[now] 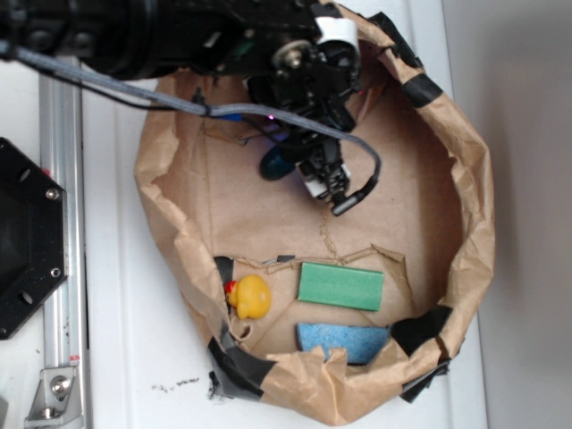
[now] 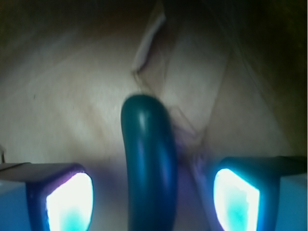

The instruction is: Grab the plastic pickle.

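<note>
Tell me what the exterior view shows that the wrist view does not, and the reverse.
Exterior only: the paper bag's rim, a yellow duck, a green block, a blue sponge and the arm above.

Wrist only: the pickle lying between the two jaws, gaps on both sides, so the gripper is open and not yet closed on it.

Both: the pickle, seen only partly in the exterior view, and the brown paper floor.

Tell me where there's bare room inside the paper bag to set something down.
Bare paper lies mid-floor, between the gripper over the plastic pickle and the green block. The near edge is crowded: rubber duck, green block, blue sponge.
</note>
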### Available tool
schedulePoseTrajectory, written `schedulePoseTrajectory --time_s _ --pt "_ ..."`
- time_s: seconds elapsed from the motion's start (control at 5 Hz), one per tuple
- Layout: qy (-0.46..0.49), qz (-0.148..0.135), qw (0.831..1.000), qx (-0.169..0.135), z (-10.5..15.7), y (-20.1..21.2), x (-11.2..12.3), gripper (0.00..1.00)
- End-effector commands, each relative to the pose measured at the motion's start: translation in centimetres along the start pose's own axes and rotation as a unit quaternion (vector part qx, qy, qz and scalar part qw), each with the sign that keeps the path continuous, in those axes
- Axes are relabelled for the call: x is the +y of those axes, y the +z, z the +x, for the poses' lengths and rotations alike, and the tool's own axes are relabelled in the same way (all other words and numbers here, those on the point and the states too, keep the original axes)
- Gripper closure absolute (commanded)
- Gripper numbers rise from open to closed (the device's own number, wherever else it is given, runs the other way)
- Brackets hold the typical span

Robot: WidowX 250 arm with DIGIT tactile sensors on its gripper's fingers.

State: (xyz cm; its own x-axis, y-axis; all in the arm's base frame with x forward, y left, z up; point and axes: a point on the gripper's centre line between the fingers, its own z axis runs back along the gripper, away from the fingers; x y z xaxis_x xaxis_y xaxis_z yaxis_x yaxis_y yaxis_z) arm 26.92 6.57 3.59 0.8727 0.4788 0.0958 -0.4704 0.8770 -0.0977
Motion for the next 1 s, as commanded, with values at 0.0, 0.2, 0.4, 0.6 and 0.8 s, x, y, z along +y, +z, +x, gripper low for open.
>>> schedulePoseTrajectory --time_s 0.0,0.2,0.4,0.6,0.8 --pt "-0.032 0.025 0.999 -0.003 1.0 -1.2 -1.3 0.00" --pt "-0.037 0.030 0.999 0.007 0.3 -1.9 -2.4 0.00" --pt "-0.044 0.053 0.998 -0.002 0.2 -2.0 -2.4 1.00" --pt "-0.045 0.062 0.997 -0.011 0.1 -1.8 -2.3 1.00" --pt "-0.054 0.074 0.995 -0.032 0.1 -0.9 -2.2 1.00"
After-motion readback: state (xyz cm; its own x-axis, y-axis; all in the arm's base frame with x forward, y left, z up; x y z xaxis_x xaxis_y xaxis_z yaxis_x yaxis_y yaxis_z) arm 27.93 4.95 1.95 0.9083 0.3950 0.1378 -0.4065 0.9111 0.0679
